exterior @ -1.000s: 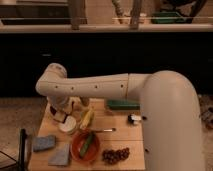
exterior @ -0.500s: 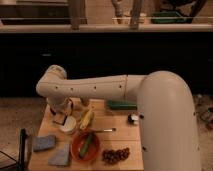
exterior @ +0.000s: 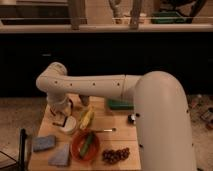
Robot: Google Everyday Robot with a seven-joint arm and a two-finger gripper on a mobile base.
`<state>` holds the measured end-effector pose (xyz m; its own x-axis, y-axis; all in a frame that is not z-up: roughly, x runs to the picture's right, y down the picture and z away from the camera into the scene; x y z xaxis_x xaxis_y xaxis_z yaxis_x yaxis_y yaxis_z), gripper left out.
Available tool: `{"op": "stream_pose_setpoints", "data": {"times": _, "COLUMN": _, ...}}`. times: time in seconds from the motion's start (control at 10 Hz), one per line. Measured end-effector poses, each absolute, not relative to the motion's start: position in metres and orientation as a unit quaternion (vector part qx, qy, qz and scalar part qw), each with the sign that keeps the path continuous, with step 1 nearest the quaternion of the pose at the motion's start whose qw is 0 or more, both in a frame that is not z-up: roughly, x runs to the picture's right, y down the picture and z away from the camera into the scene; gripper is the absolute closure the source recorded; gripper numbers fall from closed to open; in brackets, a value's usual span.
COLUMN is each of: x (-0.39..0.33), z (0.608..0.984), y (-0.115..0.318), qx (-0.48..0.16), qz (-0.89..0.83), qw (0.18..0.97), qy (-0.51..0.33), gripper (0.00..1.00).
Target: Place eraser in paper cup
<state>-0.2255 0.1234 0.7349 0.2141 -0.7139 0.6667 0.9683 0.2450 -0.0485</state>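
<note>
Camera view, single entry. Gripper (exterior: 61, 115): left of frame, at the far left part of the wooden table (exterior: 125, 142), hanging at the end of the white arm (exterior: 95, 86); whether it is clenched or released cannot be told. Paper cup (exterior: 69, 126): upright, mouth up, directly below the gripper and slightly to its right, touching or nearly so. Eraser: not distinguishable; possibly in the gripper. Coming move, judged: opening the gripper. Adjacent: banana (exterior: 87, 118) right of cup; red bowl (exterior: 79, 149) lower right.
</note>
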Motion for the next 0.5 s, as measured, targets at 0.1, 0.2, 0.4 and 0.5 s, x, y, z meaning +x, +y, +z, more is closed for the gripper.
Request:
{"op": "stream_pose_setpoints", "data": {"times": 0.1, "x": -0.222, "z": 0.734, "y": 0.127, "qx": -0.247, "qz": -0.569, "qw": 0.735, "qy": -0.275, "gripper": 1.00}}
{"op": "stream_pose_setpoints", "data": {"times": 0.2, "x": -0.218, "z": 0.732, "y": 0.130, "qx": -0.256, "qz": -0.570, "qw": 0.729, "qy": -0.279, "gripper": 1.00}}
{"op": "stream_pose_setpoints", "data": {"times": 0.4, "x": -0.211, "z": 0.728, "y": 0.134, "qx": -0.270, "qz": -0.571, "qw": 0.722, "qy": -0.284, "gripper": 0.99}}
{"op": "stream_pose_setpoints", "data": {"times": 0.5, "x": -0.208, "z": 0.727, "y": 0.135, "qx": -0.278, "qz": -0.572, "qw": 0.717, "qy": -0.285, "gripper": 0.93}}
